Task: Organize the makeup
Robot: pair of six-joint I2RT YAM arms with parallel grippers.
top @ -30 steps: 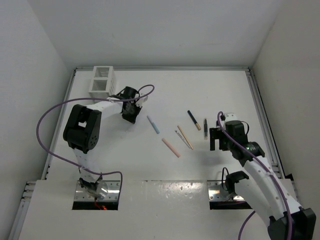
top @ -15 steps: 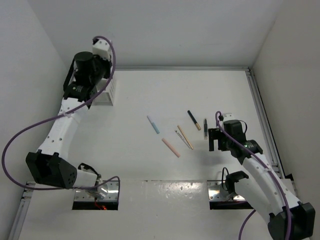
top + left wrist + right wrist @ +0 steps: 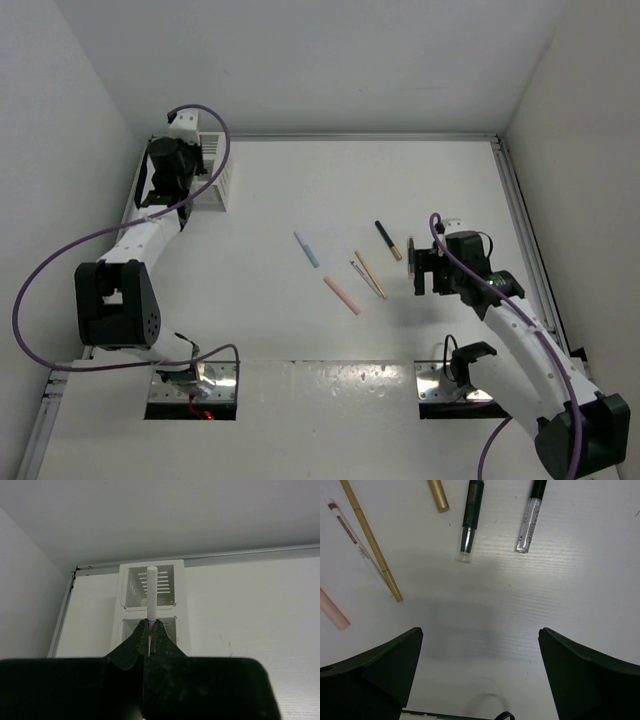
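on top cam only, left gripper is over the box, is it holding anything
observer: yes, the left wrist view shows a white stick pinched in the left gripper, jaws shut on it.
operator: where's it pointing
observer: straight out ahead, tip toward the box, which shows two slatted cells in line. I can't tell which cell it's over.
operator: right gripper got anything
observer: no, the right gripper is wide open and empty. A dark stick and a clear-tubed stick lie side by side just ahead of it.
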